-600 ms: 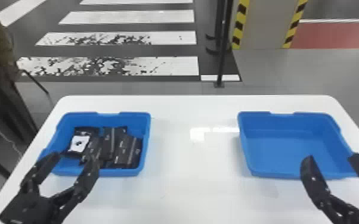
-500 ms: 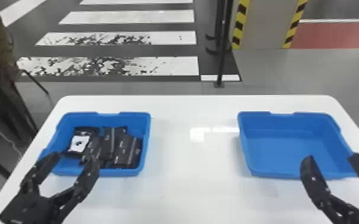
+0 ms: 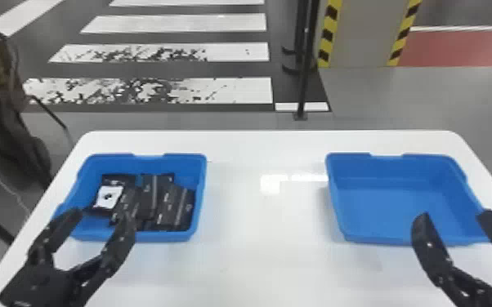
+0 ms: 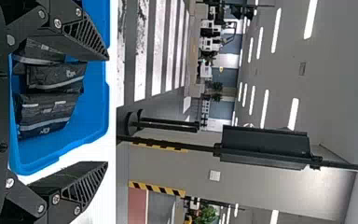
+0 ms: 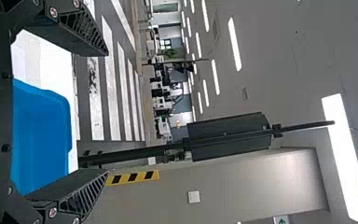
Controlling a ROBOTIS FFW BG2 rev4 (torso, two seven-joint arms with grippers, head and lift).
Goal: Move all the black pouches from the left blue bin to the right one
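Several black pouches (image 3: pixel 149 200) lie heaped in the left blue bin (image 3: pixel 200 179), one with a white patch. The right blue bin (image 3: pixel 335 204) holds nothing. My left gripper (image 3: pixel 104 216) stands open over the left bin's near edge, nothing between its fingers. My right gripper (image 3: pixel 453 216) is open at the near side of the right bin. In the left wrist view, black pouches (image 4: pixel 49 112) lie in the bin beyond the left gripper (image 4: pixel 107 111). In the right wrist view, the right gripper (image 5: pixel 107 112) has its fingers apart with the blue bin (image 5: pixel 42 135) beyond.
Both bins stand on a white table (image 3: pixel 257 261), with a wide stretch of tabletop between them. Behind the table's far edge rises a thin black pole (image 3: pixel 304 81), near a pillar (image 3: pixel 365 36) with yellow and black stripes.
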